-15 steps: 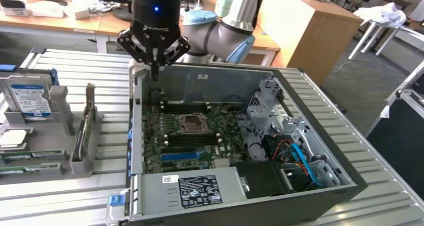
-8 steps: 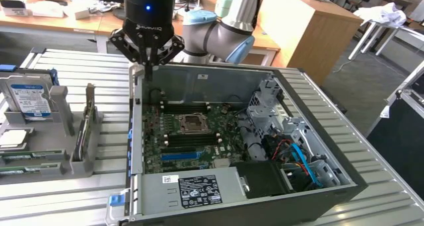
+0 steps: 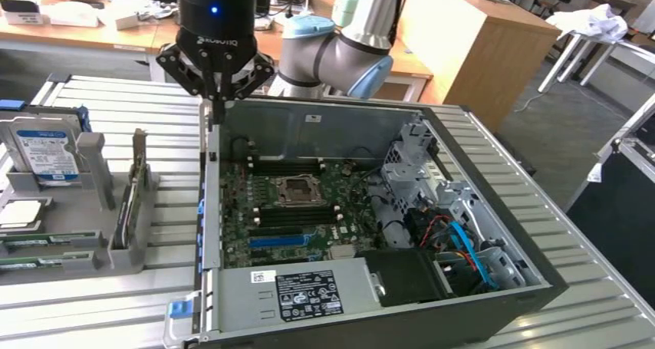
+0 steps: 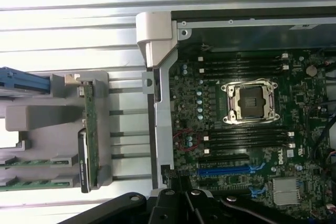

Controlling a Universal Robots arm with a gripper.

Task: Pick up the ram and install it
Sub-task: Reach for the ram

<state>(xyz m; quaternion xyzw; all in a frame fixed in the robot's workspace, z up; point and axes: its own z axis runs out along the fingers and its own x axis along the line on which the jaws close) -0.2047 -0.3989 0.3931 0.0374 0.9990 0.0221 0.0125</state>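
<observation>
- At the exterior view's left, a hard drive (image 3: 46, 153) stands upright in a grey rack (image 3: 94, 161). Lower in the same rack the ram (image 3: 46, 243) stands on its long edge, a narrow green stick with a second one like it just beside.
- We judge the ram light, stiff and thin, yet fragile. It will not flex safely, and its contact edge and chips are best left unpinched. A hold across the two broad faces near the middle should keep it level.
- Next, the gripper (image 3: 218, 100) hangs over the computer case (image 3: 307, 123), at the case wall on the exterior view's left. Its fingers are pressed together with nothing green between them, and it is well apart from the ram.
- Inside the case lies the motherboard (image 3: 241, 203), with empty black memory slots (image 3: 297, 165) on either side of the processor socket (image 3: 299, 186). A blue slot strip (image 3: 278, 241) sits nearer the power supply (image 3: 297, 291).
- Further right we see a metal drive cage (image 3: 409, 153) and blue cables (image 3: 465, 241).
- Everything rests on a ribbed metal table (image 3: 113, 107), which looks hard and slick to us.
- Behind are wooden desks (image 3: 471, 42), and at the far right a white-legged table (image 3: 594, 27).
</observation>
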